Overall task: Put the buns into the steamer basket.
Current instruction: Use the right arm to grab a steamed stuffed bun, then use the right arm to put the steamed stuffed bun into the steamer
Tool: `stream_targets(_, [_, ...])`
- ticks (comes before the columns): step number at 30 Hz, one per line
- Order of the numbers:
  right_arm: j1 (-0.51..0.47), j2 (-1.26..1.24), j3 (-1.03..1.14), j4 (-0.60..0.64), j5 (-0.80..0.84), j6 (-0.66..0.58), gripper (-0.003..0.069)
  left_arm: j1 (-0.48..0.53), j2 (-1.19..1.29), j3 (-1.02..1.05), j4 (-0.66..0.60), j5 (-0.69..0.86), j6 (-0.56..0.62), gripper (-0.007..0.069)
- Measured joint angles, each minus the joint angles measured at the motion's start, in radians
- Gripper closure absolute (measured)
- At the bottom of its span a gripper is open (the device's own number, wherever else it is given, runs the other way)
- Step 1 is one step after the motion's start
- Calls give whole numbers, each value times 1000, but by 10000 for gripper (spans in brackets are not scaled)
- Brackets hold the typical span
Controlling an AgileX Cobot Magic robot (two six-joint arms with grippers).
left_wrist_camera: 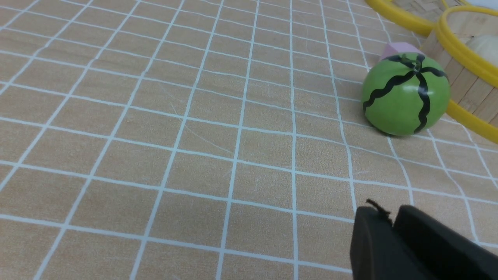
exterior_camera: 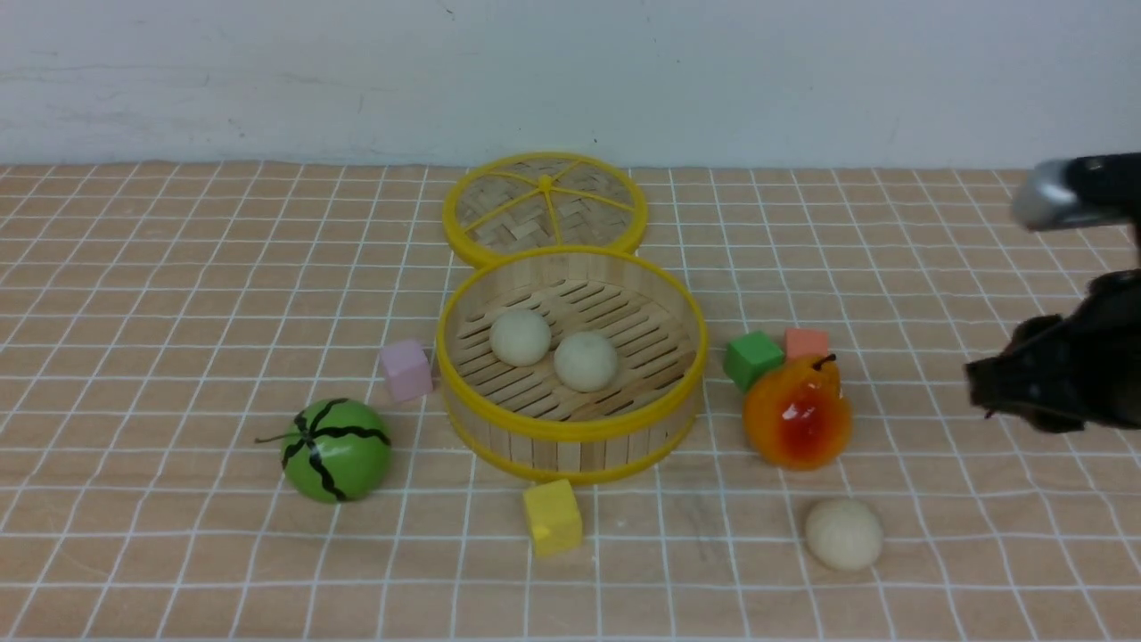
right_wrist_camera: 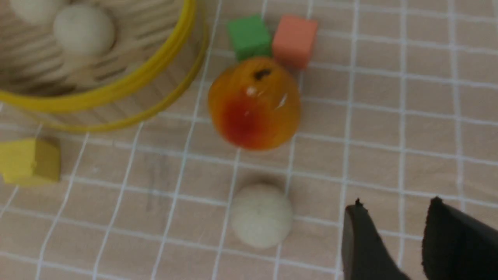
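Your right end effector [right_wrist_camera: 395, 208] hangs over the bench [right_wrist_camera: 408, 116] with its fingers apart and nothing between them; that looks like the stance for a reach, not a carry. The last bun [right_wrist_camera: 261, 216] lies on the bench near its tips, off toward the robot's left and untouched; I judge this is your next pick. Just beyond that bun from the end effector stands the glossy pear [right_wrist_camera: 255, 103], with a green cube [right_wrist_camera: 249, 35] and an orange cube [right_wrist_camera: 294, 39] behind it; come down from above so the fingers don't nudge the pear. Farther out on the same side is the steamer basket [right_wrist_camera: 116, 87], open to the top with its lid [exterior_camera: 544, 205] laid flat behind it; two buns [exterior_camera: 521, 336] already rest side by side on its slatted floor, leaving bare floor for the third. A yellow cube [right_wrist_camera: 29, 159] sits just in front of the basket wall.

Your left end effector [left_wrist_camera: 393, 217] carries nothing; its fingers stand close, though I can't tell whether they meet. The striped melon [left_wrist_camera: 404, 95] lies ahead of it, untouched.
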State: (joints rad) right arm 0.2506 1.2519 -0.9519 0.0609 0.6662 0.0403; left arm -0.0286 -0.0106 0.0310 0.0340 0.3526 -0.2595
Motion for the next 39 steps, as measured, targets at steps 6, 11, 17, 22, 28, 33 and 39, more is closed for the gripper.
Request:
stream_targets(6, [78,228,-63,107,8,-8,419,0,0,0,0,0,0,550])
stream_targets(11, [85,346,-66,114,-15,-8,419,0,0,0,0,0,0,550])
stream_targets(17, [86,422,-67,91,-61,-9,419,0,0,0,0,0,0,543])
stream_targets(22, [86,455,-68,56,-72,-9,419,0,0,0,0,0,0,540])
stream_targets(28, [86,473,-68,34,-90,-9,419,1,0,0,0,0,0,533])
stream_targets(33, [86,481,-68,34,-86,-10,490,1,0,0,0,0,0,533])
stream_targets(39, [93,468,-107,44,-21,-11,659,1,0,0,0,0,0,533])
